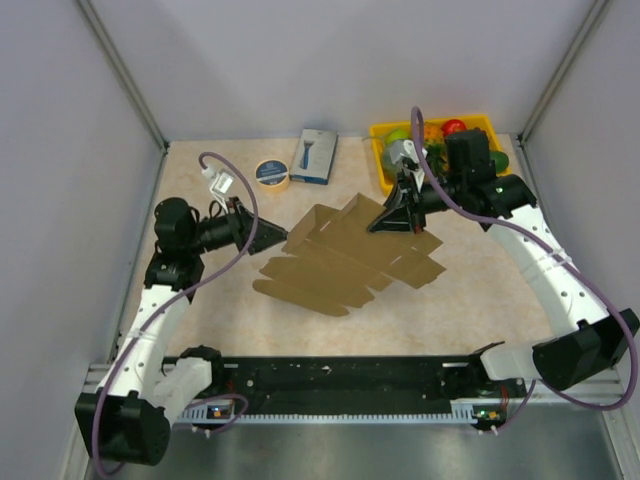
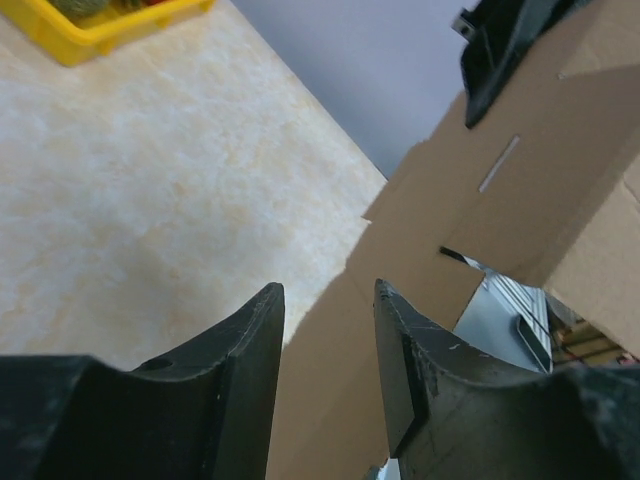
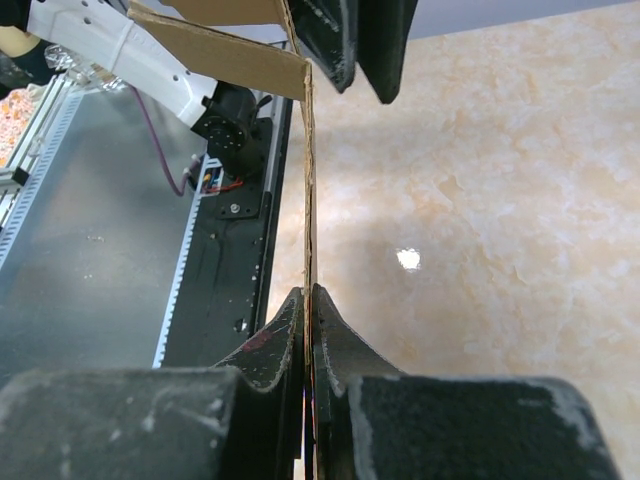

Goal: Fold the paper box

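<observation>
top — overhead from rear, looking down | wrists — close, facing each other, share paper box (image 1: 340, 262)

overhead feed looks bright and even to me, soft light from above. the paper box (image 1: 340, 262) throws only a thin dark rim on the table (image 1: 470, 300). it's sharp across the frame, and the walls lean outward at the edges.

left wrist feed: the left gripper (image 2: 328, 290) fills the bottom, near-black, soft and a bit blurred so close to the lens. the table left of the jaws is washed pale.

right wrist feed: i see a small white glare spot (image 3: 407, 260) ahead and right of the jaws. a grey shadow lies just right of the cardboard edge above the right gripper (image 3: 308, 295), which looks fuzzy.
</observation>
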